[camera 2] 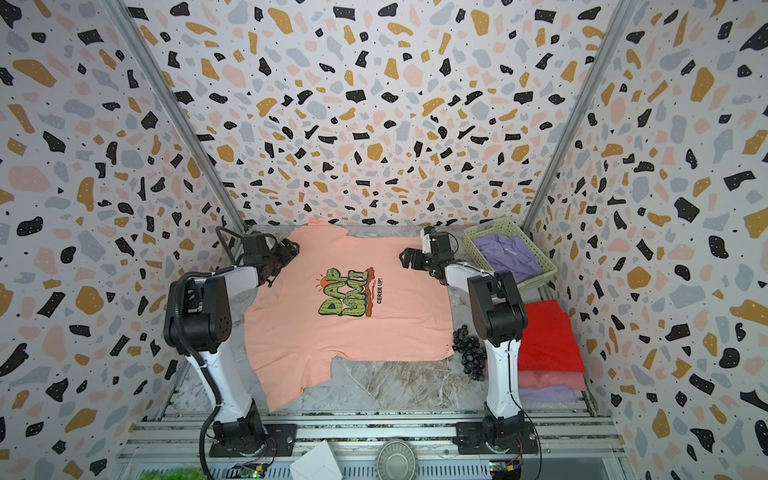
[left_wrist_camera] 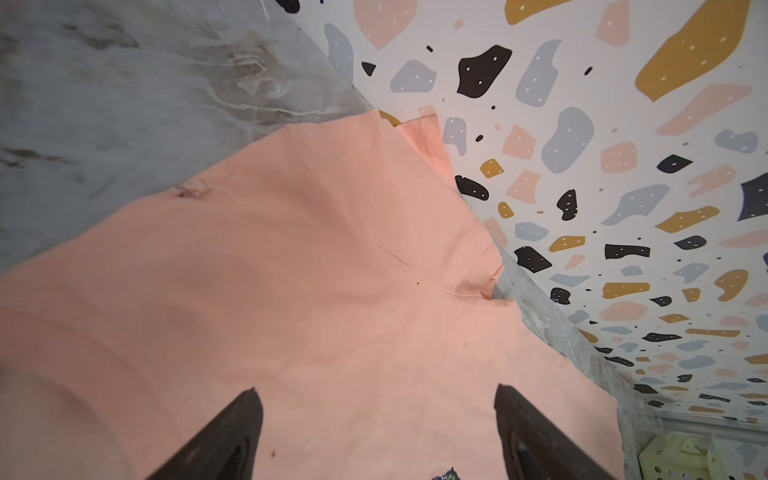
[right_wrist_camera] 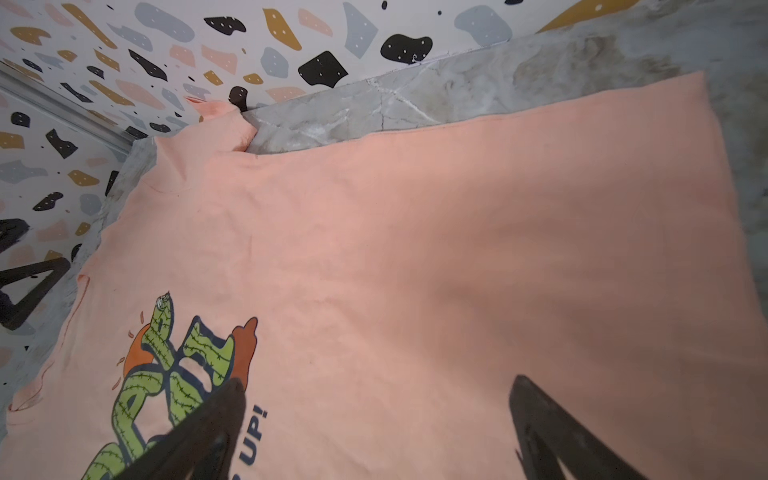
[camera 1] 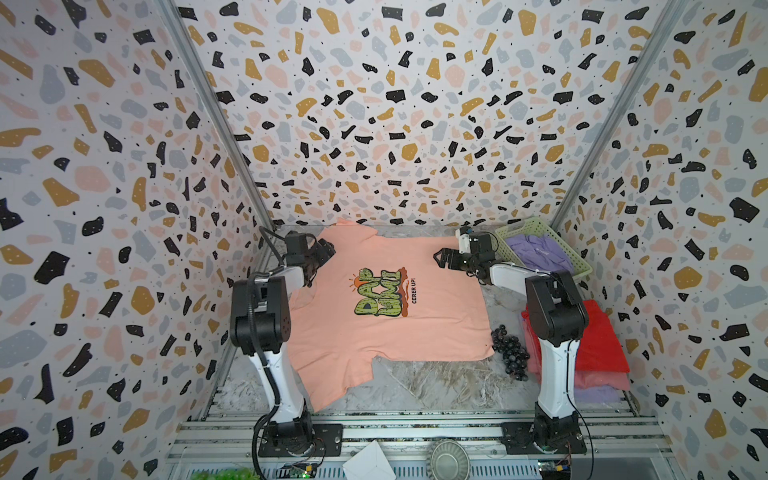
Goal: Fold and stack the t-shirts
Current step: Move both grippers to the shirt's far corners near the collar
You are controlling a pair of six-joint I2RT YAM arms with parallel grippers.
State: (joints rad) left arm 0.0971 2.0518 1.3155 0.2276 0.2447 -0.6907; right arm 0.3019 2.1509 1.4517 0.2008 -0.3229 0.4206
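Note:
A peach t-shirt (camera 1: 386,332) (camera 2: 353,332) with a green bubble-letter print (camera 1: 380,293) lies spread flat, print up, on the marble table. My left gripper (camera 1: 323,250) (left_wrist_camera: 376,388) hovers open over the shirt's far left shoulder, near the sleeve (left_wrist_camera: 449,232). Over the far right hem, my right gripper (camera 1: 441,257) (right_wrist_camera: 378,380) is also open, with only cloth showing between its fingers. At the right edge, a red tee (camera 1: 602,345) tops a folded stack, with a pink one (camera 1: 602,380) and a lavender one (camera 1: 598,392) beneath. Another lavender tee (camera 1: 538,251) lies crumpled in the basket.
A pale green perforated basket (camera 1: 536,226) stands at the far right corner. A bunch of dark grapes (camera 1: 509,349) lies beside the shirt's right hem and the right arm. Patterned walls close in on three sides. A metal tin (camera 1: 449,459) and white paper (camera 1: 370,461) sit by the front rail.

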